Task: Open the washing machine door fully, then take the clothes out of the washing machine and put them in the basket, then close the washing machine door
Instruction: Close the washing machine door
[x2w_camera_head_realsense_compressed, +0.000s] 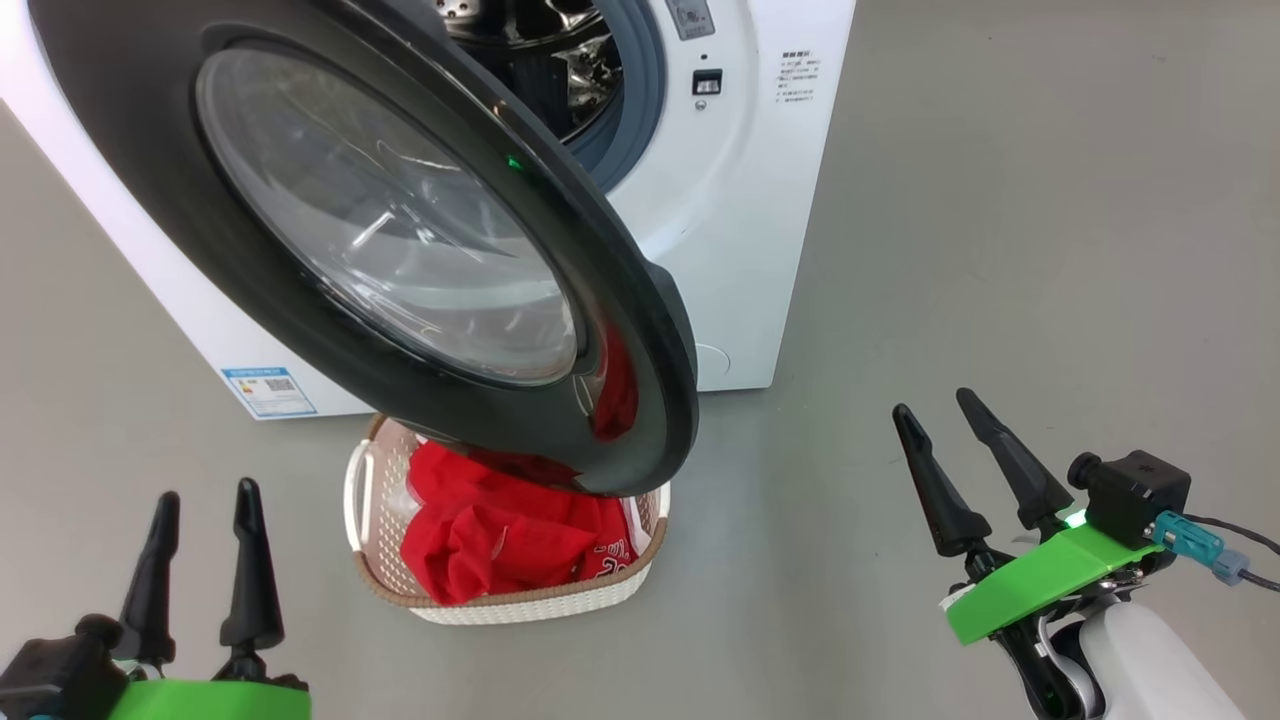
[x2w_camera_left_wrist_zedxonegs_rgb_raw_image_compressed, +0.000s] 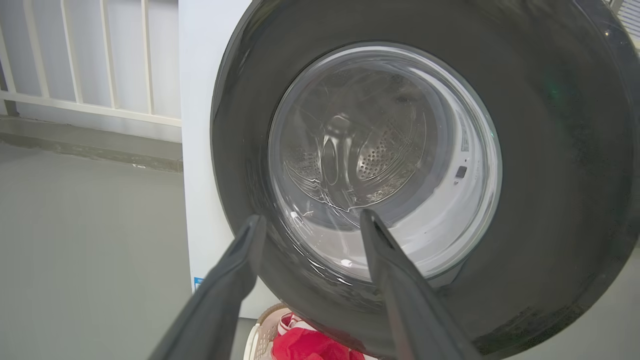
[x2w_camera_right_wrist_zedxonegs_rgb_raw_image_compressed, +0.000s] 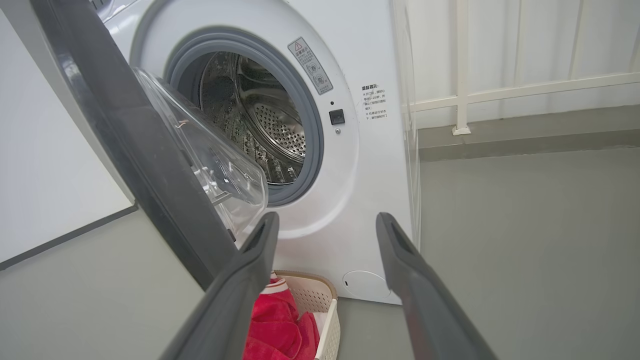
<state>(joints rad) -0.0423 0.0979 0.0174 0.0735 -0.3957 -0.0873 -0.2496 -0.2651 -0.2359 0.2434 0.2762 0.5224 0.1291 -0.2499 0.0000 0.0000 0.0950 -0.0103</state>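
The clothes (x2w_camera_head_realsense_compressed: 490, 540), perhaps two, lie in one basket (x2w_camera_head_realsense_compressed: 520, 606); left gripper (x2w_camera_head_realsense_compressed: 207, 490), right gripper (x2w_camera_head_realsense_compressed: 932, 402) wide.

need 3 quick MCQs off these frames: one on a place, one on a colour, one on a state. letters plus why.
1. Where do the clothes lie?
A. in the drum
B. in the basket
C. spread on the floor

2. What colour is the basket's rim?
A. brown
B. blue
C. black

3. The washing machine door is:
A. latched shut
B. swung open
C. taken off and laid flat

Key:
1 B, the red cloth is heaped inside the perforated walls.
2 A, a brown woven-look band runs round its top.
3 B, it stands out from the washing machine, leaving the round opening uncovered.
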